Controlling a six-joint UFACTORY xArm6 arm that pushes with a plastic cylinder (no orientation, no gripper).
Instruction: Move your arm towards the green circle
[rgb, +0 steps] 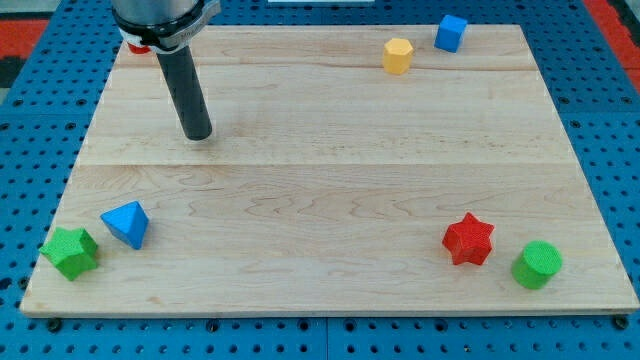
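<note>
The green circle (538, 264), a short green cylinder, stands near the board's bottom right corner. A red star (468, 240) lies just to its left, close but apart. My tip (197, 134) rests on the board in the upper left part, far from the green circle, which is well to the right and lower in the view. The rod rises from the tip to the view's top edge.
A green star (70, 251) and a blue triangular block (127, 223) lie at the bottom left. A yellow hexagonal block (397, 55) and a blue cube (451, 33) sit at the top right. The wooden board (320, 170) lies on a blue pegboard.
</note>
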